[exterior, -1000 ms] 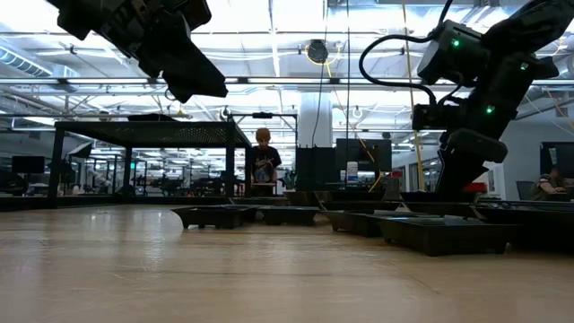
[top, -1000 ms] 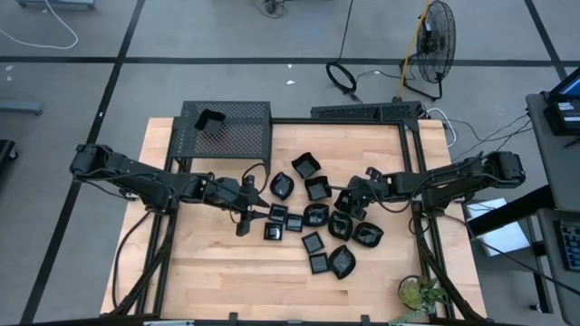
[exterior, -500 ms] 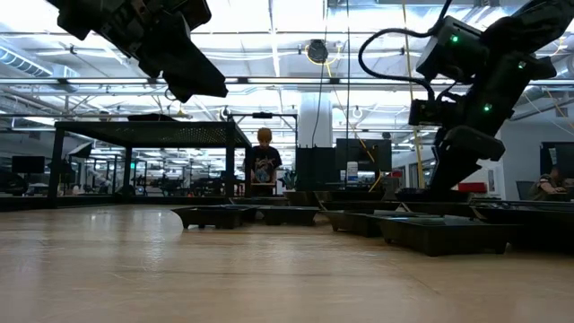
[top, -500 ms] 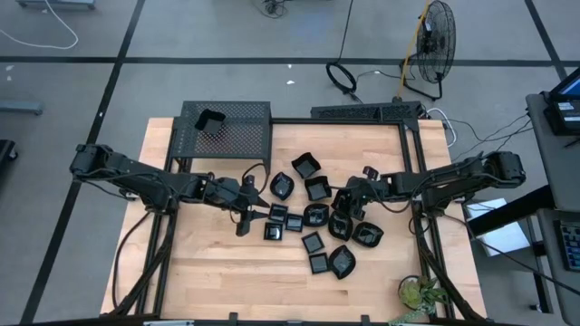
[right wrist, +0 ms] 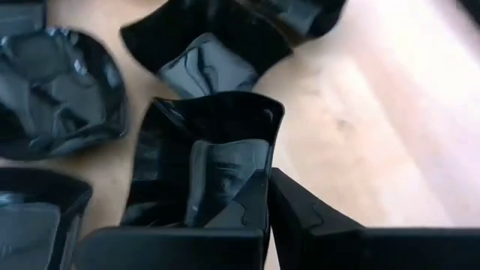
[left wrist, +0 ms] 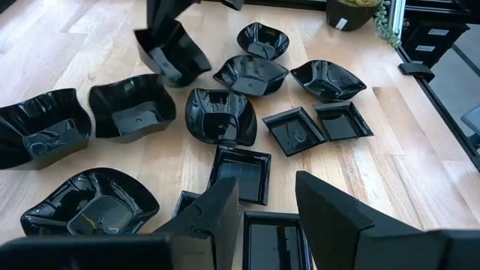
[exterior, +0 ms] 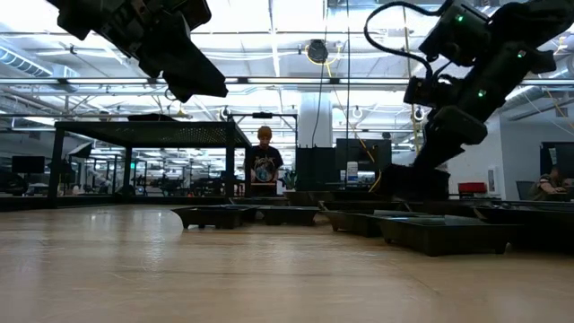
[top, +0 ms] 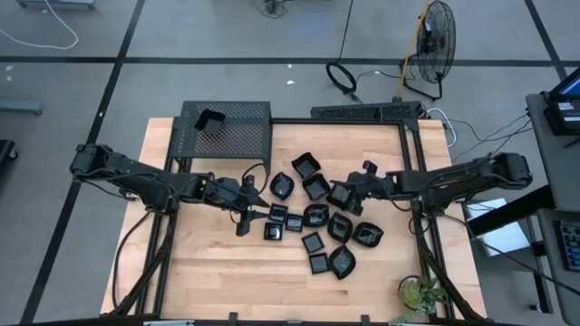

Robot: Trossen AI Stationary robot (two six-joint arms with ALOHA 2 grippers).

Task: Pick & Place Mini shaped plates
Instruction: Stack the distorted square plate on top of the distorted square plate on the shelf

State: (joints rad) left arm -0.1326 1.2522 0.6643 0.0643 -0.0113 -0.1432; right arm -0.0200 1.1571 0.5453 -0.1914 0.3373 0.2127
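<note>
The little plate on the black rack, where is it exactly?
In the high view, that mini plate sits alone on the mesh rack at the table's far left corner, apart from the other plates.

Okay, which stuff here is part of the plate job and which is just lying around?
Job:
- mini shaped plates clustered on the table
- square dish gripped by the right gripper
- black mesh rack, one plate on it
- left gripper, empty

Lying around:
- potted plant
- floor fan
- cables

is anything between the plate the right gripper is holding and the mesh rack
Seen from above, the right gripper holds a square plate lifted off the table. Other plates lie below the way to the mesh rack, but nothing stands up into it.
</note>
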